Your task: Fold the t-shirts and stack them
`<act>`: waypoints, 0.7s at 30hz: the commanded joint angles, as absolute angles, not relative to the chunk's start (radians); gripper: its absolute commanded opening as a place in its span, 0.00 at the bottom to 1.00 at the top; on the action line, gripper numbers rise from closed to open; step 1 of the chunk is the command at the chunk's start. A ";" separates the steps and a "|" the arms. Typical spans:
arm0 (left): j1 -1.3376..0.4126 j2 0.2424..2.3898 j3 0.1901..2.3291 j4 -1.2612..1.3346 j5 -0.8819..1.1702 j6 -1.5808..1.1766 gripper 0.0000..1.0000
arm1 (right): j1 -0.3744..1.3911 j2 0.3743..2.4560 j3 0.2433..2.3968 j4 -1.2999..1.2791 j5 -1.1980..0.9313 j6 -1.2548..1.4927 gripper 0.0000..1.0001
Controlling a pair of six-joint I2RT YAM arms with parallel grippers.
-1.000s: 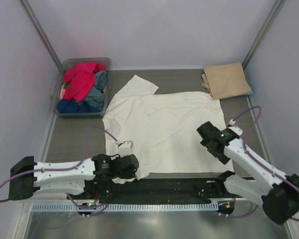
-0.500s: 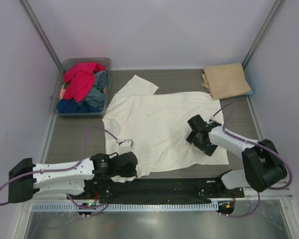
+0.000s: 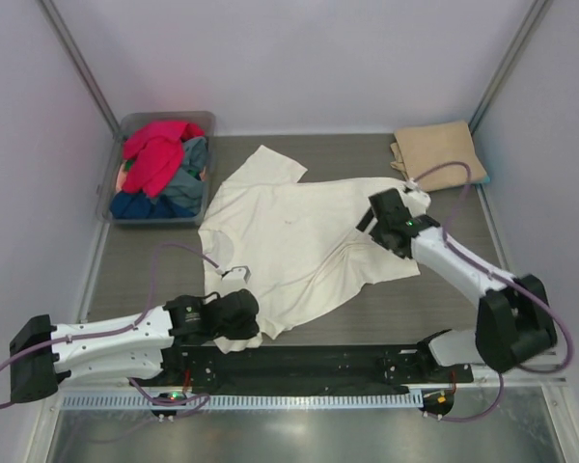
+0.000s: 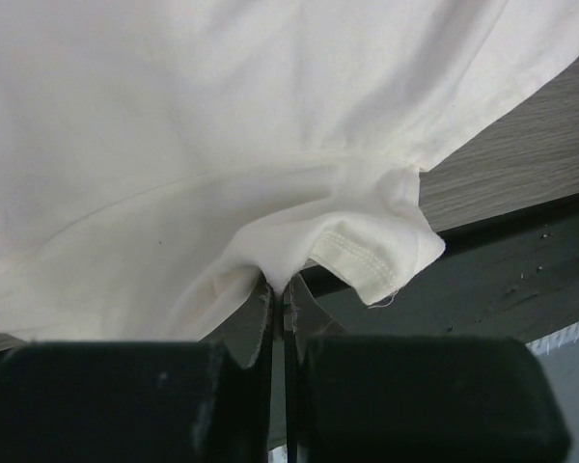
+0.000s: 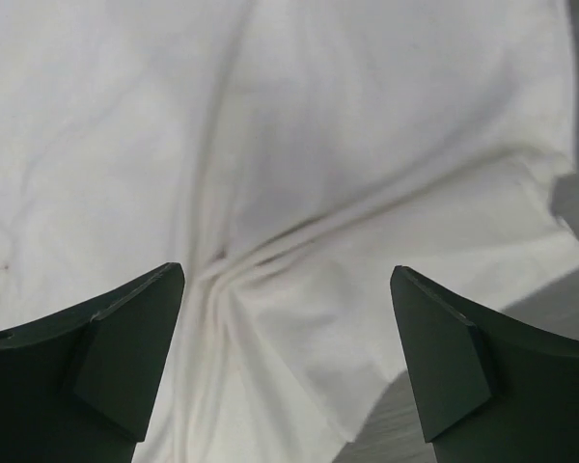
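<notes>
The large cream-white t-shirt [image 3: 299, 236] lies spread on the table, creased on its right side. My left gripper [image 3: 249, 320] is shut on its near left hem; the left wrist view shows the hem [image 4: 367, 253] pinched between the closed fingers [image 4: 280, 294]. My right gripper [image 3: 374, 224] is open and empty, just above the shirt's right part; the right wrist view shows wrinkled cloth [image 5: 299, 222] between wide-apart fingers [image 5: 289, 357]. A folded tan-beige t-shirt [image 3: 439, 154] lies at the back right. Red [image 3: 154, 154] and blue-grey [image 3: 179, 188] t-shirts are in the tub.
The grey plastic tub [image 3: 116, 178] stands at the back left by the wall. A black rail [image 3: 347, 362] runs along the near table edge between the arm bases. Bare grey table [image 3: 145, 260] shows left of the shirt and at the near right [image 3: 434, 309].
My right gripper has swung from the near right to the shirt's far right side. The shirt's near right corner has shifted inward and bunched. My left gripper has barely moved with the hem.
</notes>
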State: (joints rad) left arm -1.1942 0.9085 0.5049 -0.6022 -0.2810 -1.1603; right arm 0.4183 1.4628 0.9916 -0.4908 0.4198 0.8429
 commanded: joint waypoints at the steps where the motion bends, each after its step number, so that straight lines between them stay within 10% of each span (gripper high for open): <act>1: -1.186 0.911 0.508 -0.609 -0.301 -1.135 0.00 | 0.373 1.214 0.730 -0.640 0.482 1.076 0.94; 21: -1.181 1.003 0.518 -0.572 -0.265 -1.129 0.00 | 0.164 1.241 0.561 -0.390 0.496 1.037 0.59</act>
